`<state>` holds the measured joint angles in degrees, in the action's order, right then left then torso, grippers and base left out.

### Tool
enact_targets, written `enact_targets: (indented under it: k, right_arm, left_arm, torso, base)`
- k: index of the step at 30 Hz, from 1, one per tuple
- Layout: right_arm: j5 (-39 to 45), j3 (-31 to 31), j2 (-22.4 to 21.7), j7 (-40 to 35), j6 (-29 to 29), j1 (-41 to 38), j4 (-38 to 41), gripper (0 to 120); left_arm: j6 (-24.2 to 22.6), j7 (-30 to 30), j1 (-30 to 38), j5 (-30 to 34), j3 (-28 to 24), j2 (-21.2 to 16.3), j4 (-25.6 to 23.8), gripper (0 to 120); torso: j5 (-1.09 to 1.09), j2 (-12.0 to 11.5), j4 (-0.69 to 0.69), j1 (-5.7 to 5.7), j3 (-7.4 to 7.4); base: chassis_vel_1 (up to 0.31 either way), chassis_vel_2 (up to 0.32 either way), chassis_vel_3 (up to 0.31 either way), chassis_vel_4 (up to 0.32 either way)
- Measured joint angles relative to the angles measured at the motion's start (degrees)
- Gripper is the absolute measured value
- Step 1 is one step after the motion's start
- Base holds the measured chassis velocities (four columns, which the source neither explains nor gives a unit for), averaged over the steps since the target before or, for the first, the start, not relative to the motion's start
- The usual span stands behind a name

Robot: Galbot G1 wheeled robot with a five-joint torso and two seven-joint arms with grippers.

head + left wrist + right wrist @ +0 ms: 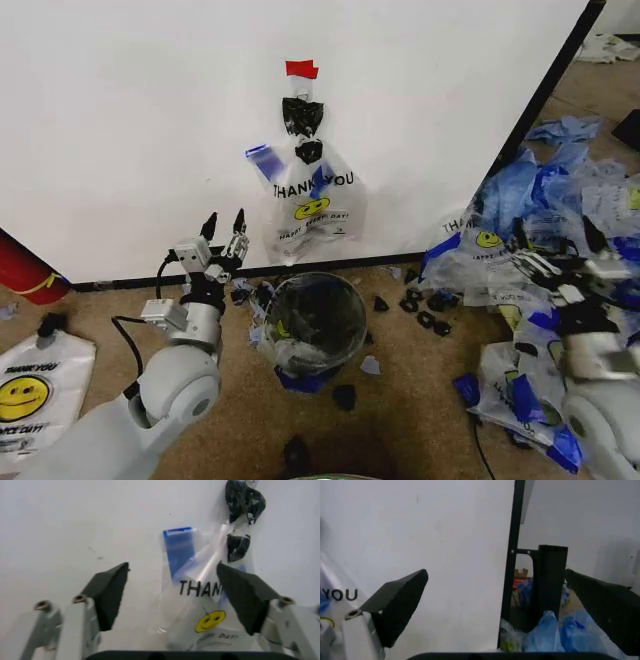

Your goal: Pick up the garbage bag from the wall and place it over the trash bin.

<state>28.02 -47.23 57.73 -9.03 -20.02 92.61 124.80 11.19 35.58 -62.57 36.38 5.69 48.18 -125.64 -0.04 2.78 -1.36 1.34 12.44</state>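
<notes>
Hanging on the white wall (120, 120) under red tape (301, 69), the garbage bag (312, 205) sits above the trash bin (314, 322) on the tan floor (420, 400). The left end effector (226, 224) gapes wide, empty, just beside it. The right end effector (555, 240), also spread and empty, hovers over heaped blue-and-clear bags (560, 190).

Head downward; wrists close, wall-facing.

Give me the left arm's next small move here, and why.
Probably ease the left gripper up and toward the garbage bag: its fingers are open, short of the plastic, and the bag still hangs on the wall above the trash bin. Right gripper waits over the heaped bags.
</notes>
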Motion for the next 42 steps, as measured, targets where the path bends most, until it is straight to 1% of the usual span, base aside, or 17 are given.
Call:
enact_targets:
  k: [1, 4, 5, 8, 10, 13, 15, 19, 20, 42]
  right_arm:
    - [0.0, -0.45, 0.59, 0.82, -0.75, 0.84, 0.01, 100]
    - [1.47, -0.93, 1.55, 3.59, -1.59, 3.2, 0.28, 100]
    - [1.47, -0.93, 1.55, 3.59, -1.59, 3.2, 0.28, 100]
    - [4.37, -0.15, 1.6, 6.64, -3.21, 4.45, 0.12, 100]
    - [6.05, 1.26, 1.13, 8.03, -4.0, 4.45, -0.2, 100]
    - [7.26, 2.75, 0.68, 9.08, -4.54, 3.89, -0.66, 100]
    - [7.79, 4.5, 0.39, 10.13, -5.02, 2.92, -1.26, 100]
    - [7.78, 5.75, 0.36, 10.59, -5.38, 2.28, -1.56, 100]
    - [7.75, 6.19, 0.33, 10.67, -5.47, 2.02, -1.68, 100]
    - [7.68, 6.25, 0.29, 10.52, -5.39, 1.91, -1.72, 100]
  left_arm:
    - [0.38, 0.09, -1.02, -1.23, 0.41, 0.1, 0.23, 83]
    - [0.92, 1.07, -5.02, -4.06, 2.33, 0.31, 0.38, 94]
    - [0.92, 1.07, -5.02, -4.06, 2.33, 0.31, 0.38, 94]
    - [2.48, 1.78, -10.59, -6.81, 5.69, 0.53, 0.19, 100]
    - [3.78, 1.87, -12.58, -7.92, 7.46, 0.56, 0.16, 100]
    - [4.33, 1.84, -13.31, -8.42, 8.6, 0.59, 0.06, 100]
    - [4.37, 1.82, -13.46, -8.19, 9.26, 0.64, -0.25, 100]
    - [4.11, 1.82, -13.61, -7.57, 9.62, 0.64, -0.6, 100]
    - [3.94, 1.82, -13.6, -7.28, 9.69, 0.62, -0.7, 100]
    - [3.73, 1.83, -13.35, -7.0, 9.52, 0.56, -0.77, 100]
  torso:
    - [0.0, 0.0, 0.02, 0.0, 0.0]
    - [-0.03, 0.0, 0.0, 0.0, 0.0]
    - [-0.03, 0.0, 0.0, 0.0, 0.0]
    - [-0.04, 0.0, 0.03, 0.0, 0.0]
    - [-0.02, 0.0, 0.04, 0.0, 0.0]
    - [-0.04, 0.0, 0.01, 0.0, 0.0]
    - [-0.01, 0.0, 0.02, 0.0, 0.01]
    - [-0.01, 0.0, 0.01, 0.0, 0.01]
    - [-0.04, 0.0, 0.01, 0.0, 0.01]
    - [-0.02, 0.0, 0.01, 0.0, 0.01]
  base:
    - [0.0, 0.0, 0.0, 0.0]
    - [0.0, 0.0, 0.0, 0.0]
    - [0.0, 0.0, 0.0, 0.0]
    - [0.0, 0.0, 0.0, 0.0]
    - [0.0, 0.0, 0.0, 0.0]
    - [0.0, 0.0, 0.0, 0.0]
    - [0.0, 0.0, 0.0, 0.0]
    - [0.0, 0.0, 0.0, 0.0]
    - [0.0, 0.0, 0.0, 0.0]
    - [0.0, 0.0, 0.0, 0.0]
